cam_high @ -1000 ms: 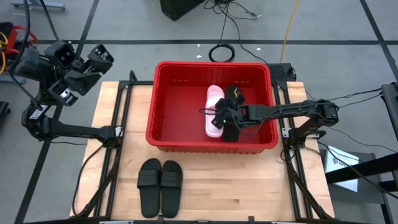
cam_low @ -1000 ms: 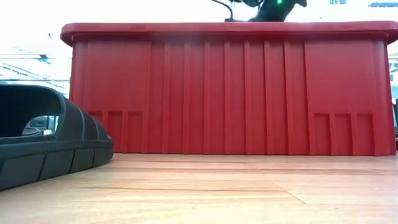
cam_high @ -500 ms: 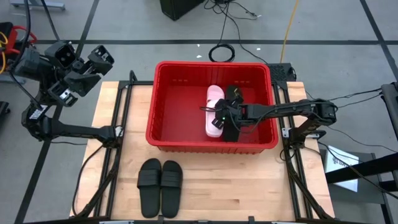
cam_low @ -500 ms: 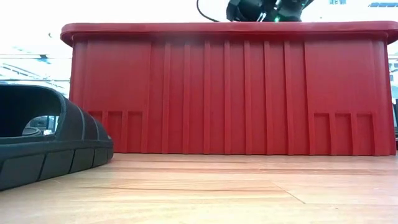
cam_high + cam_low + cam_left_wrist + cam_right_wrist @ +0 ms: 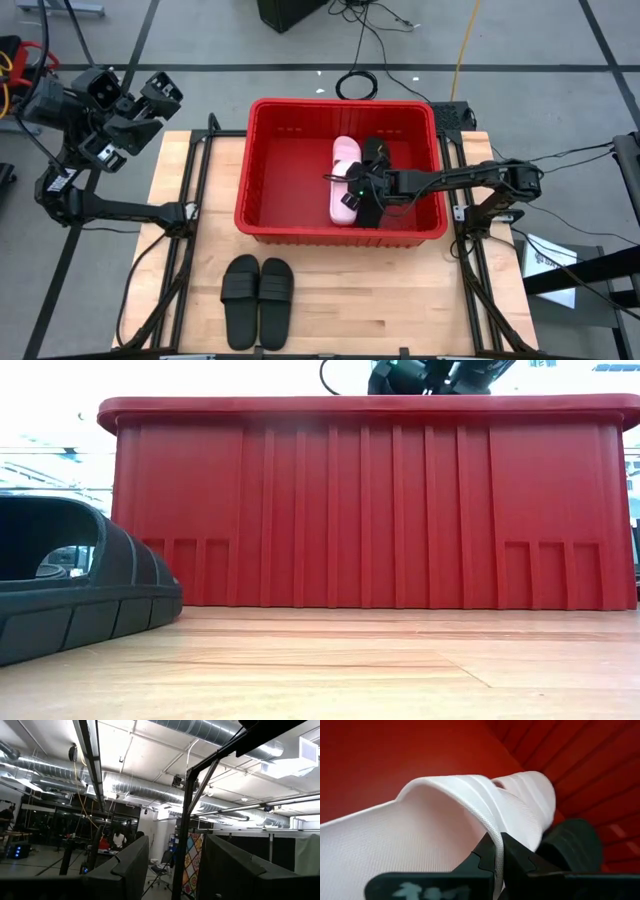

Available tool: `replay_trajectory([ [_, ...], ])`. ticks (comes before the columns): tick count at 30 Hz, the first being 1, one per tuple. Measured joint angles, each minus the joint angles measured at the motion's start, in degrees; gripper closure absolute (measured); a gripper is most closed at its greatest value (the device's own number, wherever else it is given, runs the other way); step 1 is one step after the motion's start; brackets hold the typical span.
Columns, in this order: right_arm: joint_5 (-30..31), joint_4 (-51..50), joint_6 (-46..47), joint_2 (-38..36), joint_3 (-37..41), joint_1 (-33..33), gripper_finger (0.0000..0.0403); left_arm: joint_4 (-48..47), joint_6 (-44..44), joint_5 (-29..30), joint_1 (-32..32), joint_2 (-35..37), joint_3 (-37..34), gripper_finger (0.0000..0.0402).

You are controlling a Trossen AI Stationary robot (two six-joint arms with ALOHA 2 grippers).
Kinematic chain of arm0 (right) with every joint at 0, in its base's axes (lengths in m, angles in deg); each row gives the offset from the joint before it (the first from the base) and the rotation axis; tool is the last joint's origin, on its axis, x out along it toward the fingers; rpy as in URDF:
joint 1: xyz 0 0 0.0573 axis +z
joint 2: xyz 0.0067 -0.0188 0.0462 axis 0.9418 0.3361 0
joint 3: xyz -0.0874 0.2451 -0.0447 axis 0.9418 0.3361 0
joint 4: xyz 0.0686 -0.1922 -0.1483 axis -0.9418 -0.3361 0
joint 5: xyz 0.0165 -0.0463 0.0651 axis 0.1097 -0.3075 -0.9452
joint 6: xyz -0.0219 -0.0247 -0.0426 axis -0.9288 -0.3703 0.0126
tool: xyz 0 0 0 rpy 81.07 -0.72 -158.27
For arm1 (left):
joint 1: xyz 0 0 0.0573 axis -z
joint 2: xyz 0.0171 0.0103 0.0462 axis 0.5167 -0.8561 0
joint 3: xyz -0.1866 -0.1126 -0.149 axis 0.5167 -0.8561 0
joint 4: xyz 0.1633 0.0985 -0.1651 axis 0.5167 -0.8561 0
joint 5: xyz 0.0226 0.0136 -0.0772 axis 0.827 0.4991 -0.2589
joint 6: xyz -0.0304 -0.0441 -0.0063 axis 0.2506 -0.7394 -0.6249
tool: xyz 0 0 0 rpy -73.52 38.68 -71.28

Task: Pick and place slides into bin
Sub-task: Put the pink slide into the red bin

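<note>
Nearest the counter's [image 5: 400,310] front edge, a pair of black slides [image 5: 258,300] lies side by side, long axes running front to back; in the low view one of them [image 5: 80,585] fills the left foreground, its far end just short of the bin's [image 5: 370,500] ribbed wall.

Behind them the red bin [image 5: 290,215] sits across the middle of the counter. Inside it, toward its right half, a pink slide [image 5: 345,180] lies with its long axis front to back, and a black slide [image 5: 374,152] rests just beside it on the right, lined up the same way. I cannot tell from above which end of either is the toe.

My right gripper [image 5: 352,192] reaches into the bin from the right, over the front part of the pink slide. In my right wrist view the two dark fingers [image 5: 487,852] are pinched narrow on the edge of the pink slide's strap [image 5: 475,795], so I am holding the pink slide [image 5: 395,840]; the black one [image 5: 570,842] shows just beyond it against the bin wall [image 5: 590,760].

My left gripper [image 5: 130,110] waits raised beyond the counter's far left corner, fingers spread apart, pointing into the room.
</note>
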Motion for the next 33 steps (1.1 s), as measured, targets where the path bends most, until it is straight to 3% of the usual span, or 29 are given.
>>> replay_trajectory([
  [15, -1.3, 0.8, 0.1, 0.0, 0.1, 2.7, 0.0399, -1.4, -0.1, 0.0, 0.0, 0.0, 0.0, 0.0199],
  [24, 0.5, 0.8, -1.4, 0.3, 0.1, 0.3, 0.0399, -1.4, -0.2, 0.0, 0.0, 0.0, 0.0, 0.0199],
  [33, -4.9, 2.2, -4.6, 2.5, 1.1, -0.9, 0.0398, -1.4, -0.7, 0.1, 0.0, 0.0, 0.0, 0.0199],
])
